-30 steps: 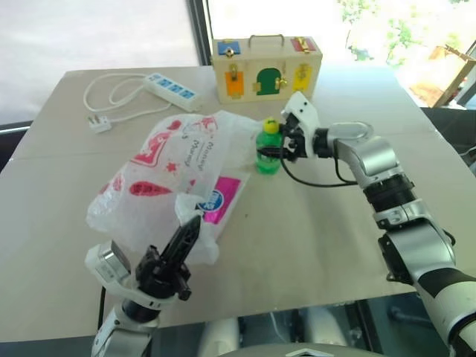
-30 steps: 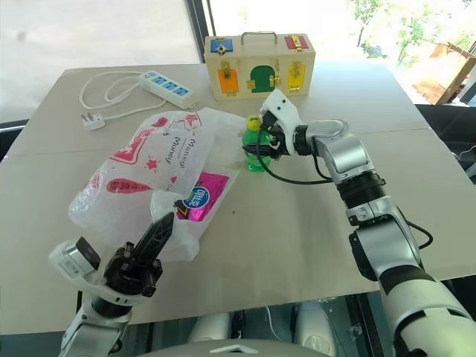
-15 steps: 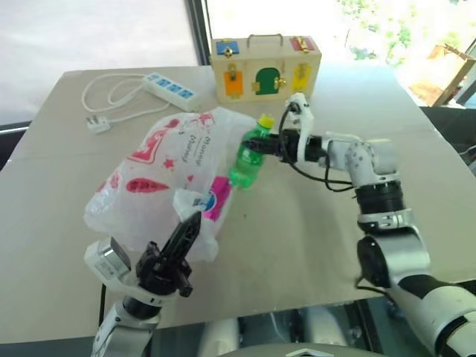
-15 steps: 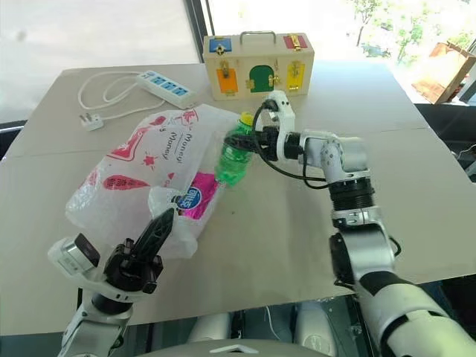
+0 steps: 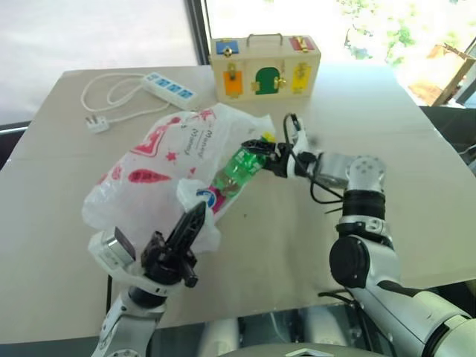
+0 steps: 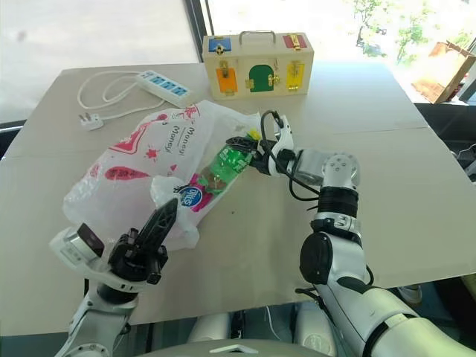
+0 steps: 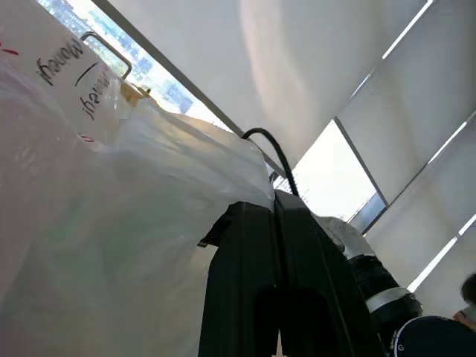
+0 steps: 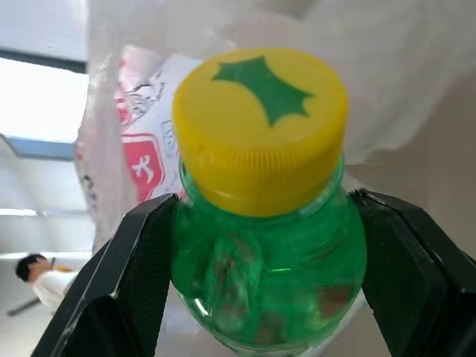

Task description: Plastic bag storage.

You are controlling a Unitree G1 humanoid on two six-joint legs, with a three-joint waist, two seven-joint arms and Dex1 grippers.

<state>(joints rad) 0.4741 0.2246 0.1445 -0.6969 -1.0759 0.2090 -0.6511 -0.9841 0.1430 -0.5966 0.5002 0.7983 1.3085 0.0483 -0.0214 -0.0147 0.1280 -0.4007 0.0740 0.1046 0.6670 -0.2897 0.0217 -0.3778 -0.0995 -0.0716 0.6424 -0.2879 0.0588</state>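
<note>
Holding the green bottle [image 5: 239, 168] by its neck, the right gripper [image 5: 269, 152] has its two black fingers [image 8: 123, 286] squeezed on either side, just under the yellow cap [image 8: 260, 123]. The bottle lies tipped over, with its long side running from the cap at the gripper down to its bottom, which pokes into the mouth of the bag [image 5: 167, 167]. The bag sits in a crinkly heap on the table [image 5: 387, 111], between the bottle and the left gripper [image 5: 187, 230]. It is nearer the robot than the wooden box [image 5: 265, 67]. A pink packet [image 6: 195, 195] shows through the bag, just beside the bottle's bottom. The left gripper is pinched tight on a fold of the bag's near edge and lifts it a little. I think the next move is a push along the bottle's long side, away from the right gripper and deeper into the bag. The right arm is the one to do it. The left one just keeps the mouth up.
</note>
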